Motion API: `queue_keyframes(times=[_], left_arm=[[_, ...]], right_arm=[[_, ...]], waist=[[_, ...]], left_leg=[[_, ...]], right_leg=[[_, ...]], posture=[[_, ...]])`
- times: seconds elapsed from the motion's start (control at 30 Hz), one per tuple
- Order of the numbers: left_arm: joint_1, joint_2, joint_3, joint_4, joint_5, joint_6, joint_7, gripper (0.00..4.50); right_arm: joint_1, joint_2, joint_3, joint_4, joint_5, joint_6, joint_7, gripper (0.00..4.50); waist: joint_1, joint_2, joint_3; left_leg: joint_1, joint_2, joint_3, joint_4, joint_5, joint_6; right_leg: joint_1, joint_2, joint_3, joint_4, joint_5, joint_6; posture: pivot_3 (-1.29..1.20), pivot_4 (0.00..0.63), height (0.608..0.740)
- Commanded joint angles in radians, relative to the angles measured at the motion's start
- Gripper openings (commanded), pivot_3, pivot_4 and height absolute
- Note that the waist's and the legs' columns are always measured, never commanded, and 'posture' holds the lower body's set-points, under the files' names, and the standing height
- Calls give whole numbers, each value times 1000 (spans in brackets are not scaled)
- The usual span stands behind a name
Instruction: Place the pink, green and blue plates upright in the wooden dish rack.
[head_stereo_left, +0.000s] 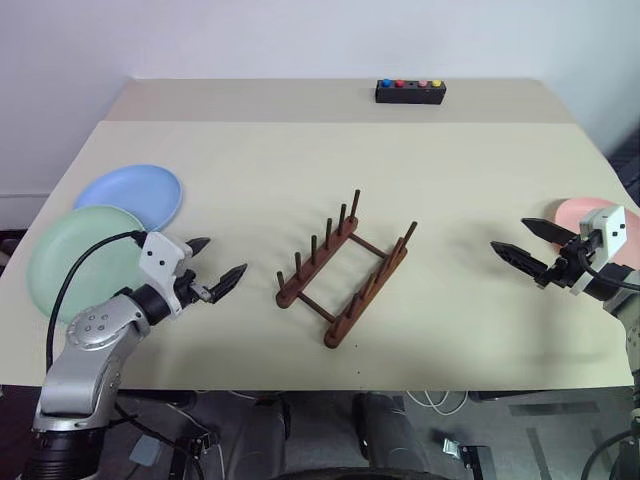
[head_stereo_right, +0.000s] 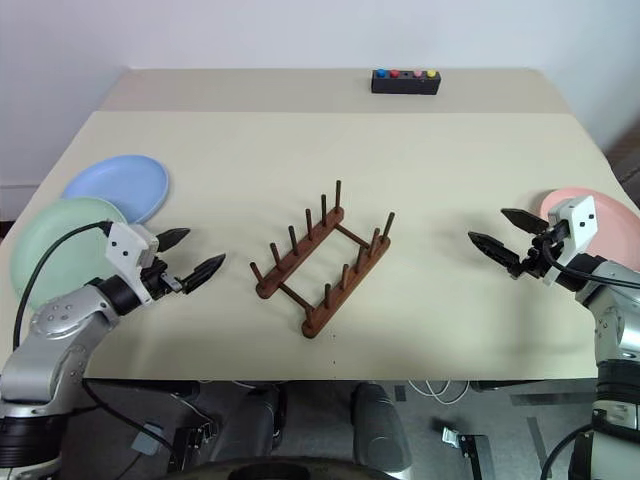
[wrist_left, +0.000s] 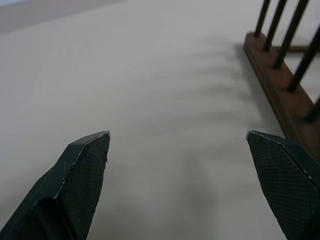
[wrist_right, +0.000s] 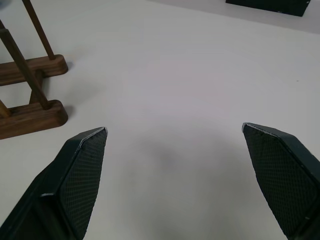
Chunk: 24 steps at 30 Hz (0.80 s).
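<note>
Nothing's in the wooden dish rack (head_stereo_left: 344, 271) yet, it sits empty mid-tabletop (head_stereo_left: 300, 160), rails running diagonally from near-left to far-right. What matters now is which arm is closer to what. The left claw (head_stereo_left: 213, 265) hangs wide open and empty, and the green plate (head_stereo_left: 75, 255) lies flat right behind its wrist, with the blue plate (head_stereo_left: 135, 193) just beyond, tucked partly under the green rim. The pink plate (head_stereo_right: 610, 225) lies flat at the right edge, behind the right claw (head_stereo_right: 510, 236), also spread wide and empty. So: three plates, one of each colour, one rack, two claws. My guess is each arm has to reach back or outward first.
</note>
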Motion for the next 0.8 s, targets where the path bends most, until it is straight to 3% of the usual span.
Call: queue_keyframes(times=[0.03,0.17,0.37,0.5,0.8], left_arm=[[25,34,32,-57,-69,26,-64,4500],[76,116,40,-99,-127,73,-171,4500],[134,168,-61,-197,-159,108,-265,4500],[54,130,-248,-206,-148,141,-308,4500],[-129,17,-445,-50,-48,130,-292,4500]], right_arm=[[18,6,-28,-56,7,-14,-14,4416],[55,38,-21,-102,14,-10,-35,4416],[101,57,-25,-153,22,6,-49,4416],[144,66,-26,-209,31,24,-64,4416],[181,79,-48,-262,36,36,-103,4416]], waist=[[0,0,0],[0,0,0],[1,0,0],[6,1,0],[3,2,-1]], left_leg=[[0,0,0,0,0,0],[0,0,0,0,0,0],[0,0,1,0,0,0],[0,0,1,1,0,0],[0,0,1,1,0,0]], right_leg=[[0,0,0,0,0,0],[0,0,0,0,0,-1],[0,0,1,0,-1,-1],[0,0,1,0,-1,-1],[1,0,1,0,-1,-1]], posture=[[0,150,730],[0,150,730],[0,150,730],[0,150,730],[0,150,730]])
